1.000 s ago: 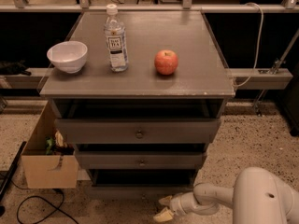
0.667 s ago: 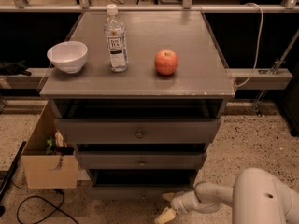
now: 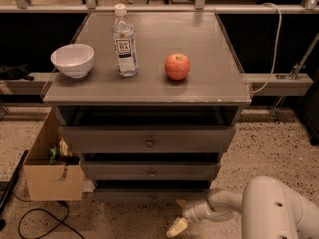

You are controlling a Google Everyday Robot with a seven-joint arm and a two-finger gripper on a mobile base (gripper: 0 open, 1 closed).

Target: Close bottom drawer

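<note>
Further in than a second ago, the bottom drawer [image 3: 149,195] is sitting lowest in the table [image 3: 152,36], seemingly pushed nearly home. Right of it, below the table's front, the end effector [image 3: 178,226] is hovering slightly lower, clear of the drawer; how open it is, I cannot tell. Closing is looking almost finished.

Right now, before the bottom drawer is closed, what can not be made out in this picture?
1. Bottom drawer, camera view: it lies in shadow under the middle drawer, so how far it stands open is unclear.
2. Gripper, camera view: it is low by the floor in front of the cabinet; the robot's white body hides the floor behind it.
3. Cardboard box, camera view: its front wall hides most of the contents.
</note>
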